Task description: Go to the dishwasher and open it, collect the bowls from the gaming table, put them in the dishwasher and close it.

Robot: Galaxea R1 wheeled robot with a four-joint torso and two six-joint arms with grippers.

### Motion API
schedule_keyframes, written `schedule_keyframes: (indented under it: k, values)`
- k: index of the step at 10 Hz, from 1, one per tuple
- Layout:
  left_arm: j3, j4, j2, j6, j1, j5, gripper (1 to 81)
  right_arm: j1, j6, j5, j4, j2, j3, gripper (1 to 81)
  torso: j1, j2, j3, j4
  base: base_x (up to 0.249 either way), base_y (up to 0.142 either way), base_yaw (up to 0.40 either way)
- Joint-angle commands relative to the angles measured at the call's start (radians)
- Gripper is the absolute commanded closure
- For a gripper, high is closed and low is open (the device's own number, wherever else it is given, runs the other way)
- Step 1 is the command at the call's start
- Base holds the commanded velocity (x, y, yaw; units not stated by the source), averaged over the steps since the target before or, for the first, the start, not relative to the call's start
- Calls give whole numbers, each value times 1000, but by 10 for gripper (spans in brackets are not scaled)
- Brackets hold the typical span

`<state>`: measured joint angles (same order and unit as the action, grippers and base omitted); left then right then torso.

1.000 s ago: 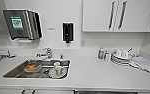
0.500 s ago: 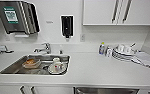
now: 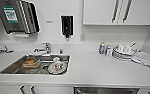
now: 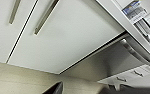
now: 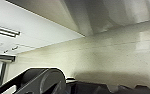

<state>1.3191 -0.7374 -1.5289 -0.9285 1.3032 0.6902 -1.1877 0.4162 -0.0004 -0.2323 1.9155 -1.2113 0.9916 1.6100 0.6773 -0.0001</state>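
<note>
The head view shows one sink, one faucet, one paper towel dispenser and one black soap dispenser. Two small bottles stand on the counter. One stack of white dishes is present. One dishwasher front is visible.
</note>
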Motion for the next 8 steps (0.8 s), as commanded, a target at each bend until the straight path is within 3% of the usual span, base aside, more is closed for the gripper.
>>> schedule_keyframes:
  k: [1, 3, 5, 7, 8]
  values:
    - [178, -337, 98, -346, -257, 88, 10, 99, -1, -32, 4, -47, 46, 10, 0, 0, 0, 0, 0, 0, 0]
    - [164, -399, 92, -383, -330, 86, 10, 104, 0, -33, 10, -51, 55, 10, 0, 0, 0, 0, 0, 0, 0]
    - [163, -441, 61, -383, -339, 84, 10, 130, 3, -35, 14, -47, 71, 10, 0, 0, 0, 0, 0, 0, 0]
    - [137, -467, 59, -394, -370, 77, 10, 188, 72, -69, 34, -28, 95, 10, 0, 0, 0, 0, 0, 0, 0]
    - [144, -479, 64, -421, -380, 78, 10, 223, 138, -107, 38, -28, 107, 10, 0, 0, 0, 0, 0, 0, 0]
